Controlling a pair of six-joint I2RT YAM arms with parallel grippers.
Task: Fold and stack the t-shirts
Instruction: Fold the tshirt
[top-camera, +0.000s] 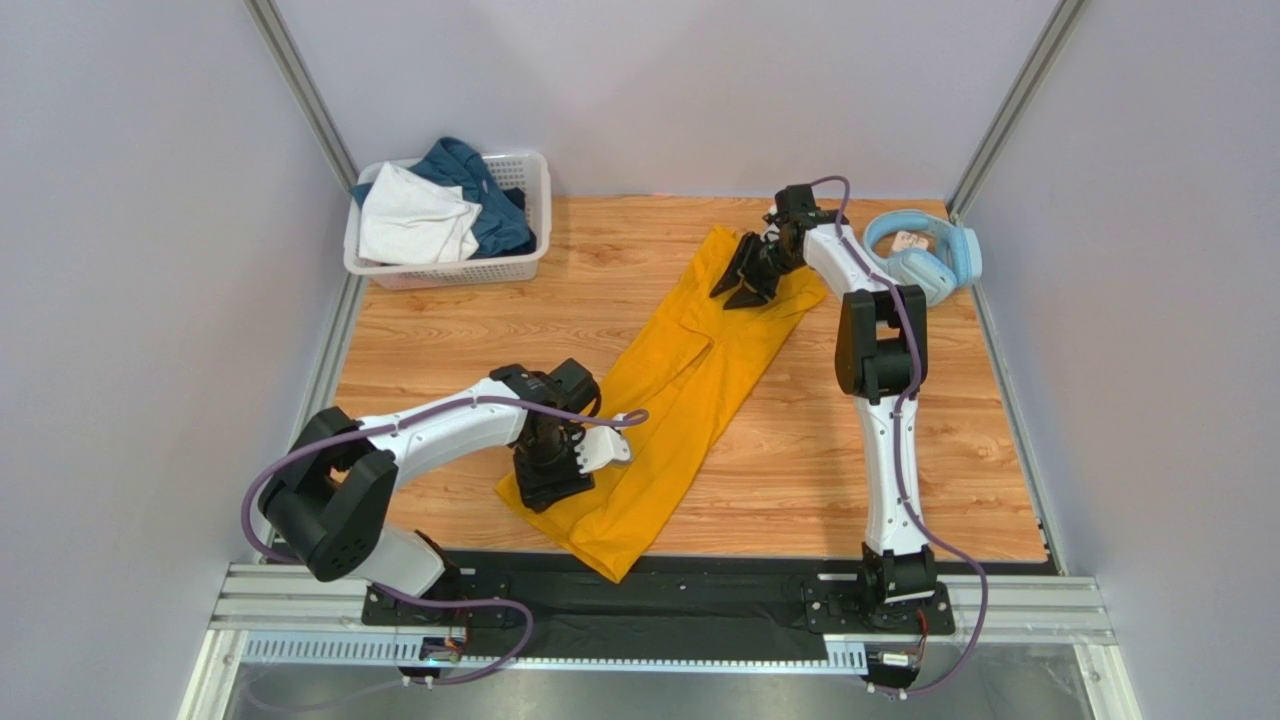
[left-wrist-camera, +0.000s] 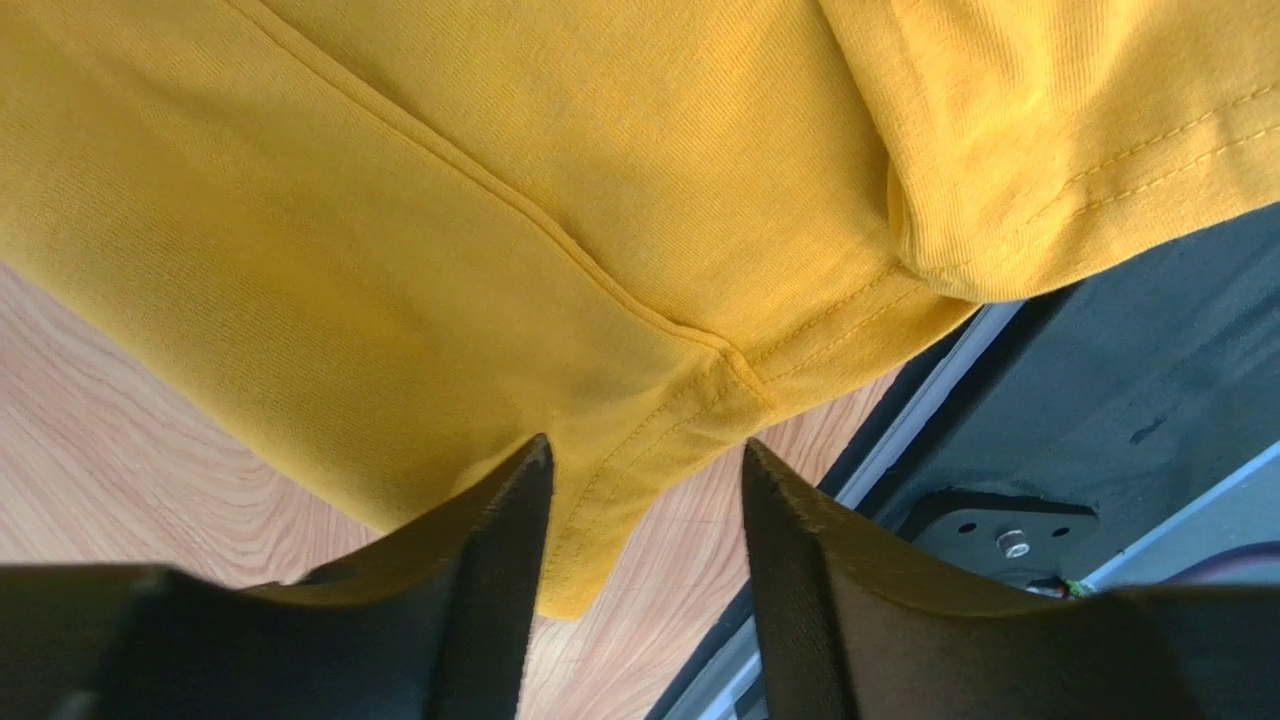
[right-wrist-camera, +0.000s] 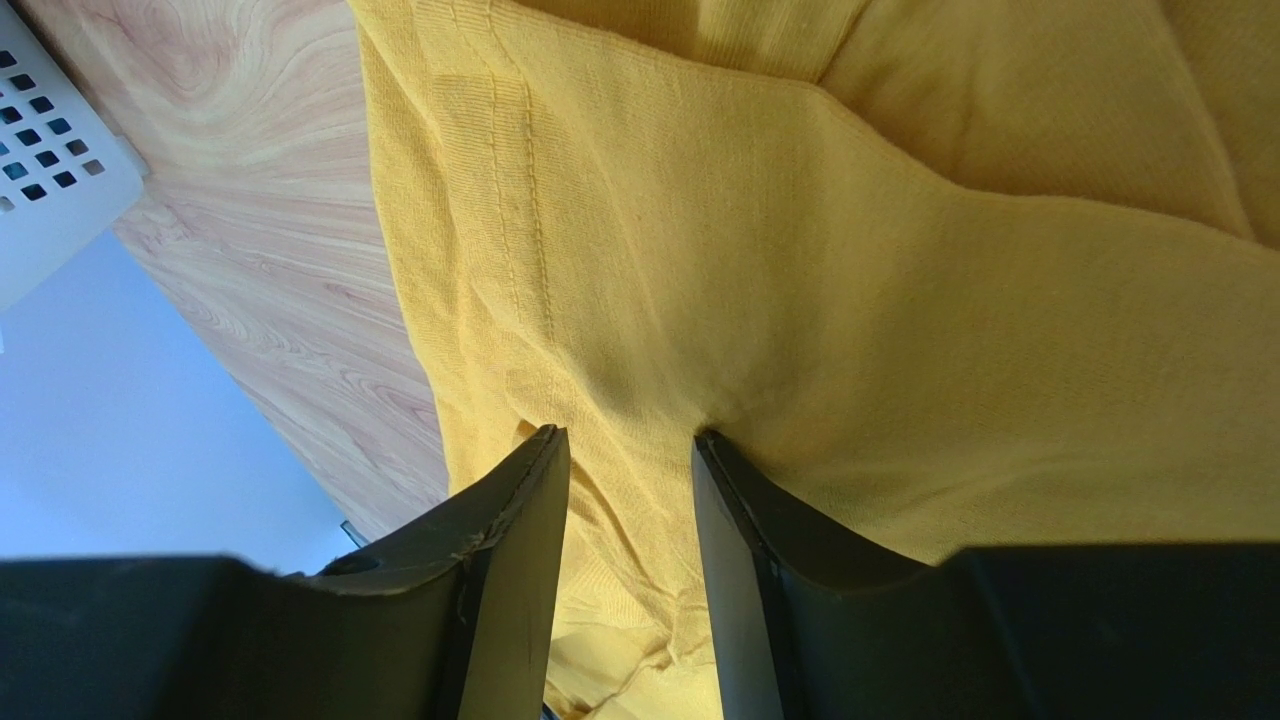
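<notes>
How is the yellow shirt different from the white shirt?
The yellow shirt lies stretched out long on the wooden table; the white shirt sits bunched up in the basket. The left gripper and the right gripper are both at the yellow shirt; neither is near the white shirt. The yellow shirt lies alone; the white shirt touches a dark blue garment. Both are soft cloth.

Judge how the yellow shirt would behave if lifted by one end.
Probably floppy: the yellow shirt lies flat with soft creases, so it would likely drape and sag. Its thin knit looks light; pushed, it would probably bunch rather than slide.
</notes>
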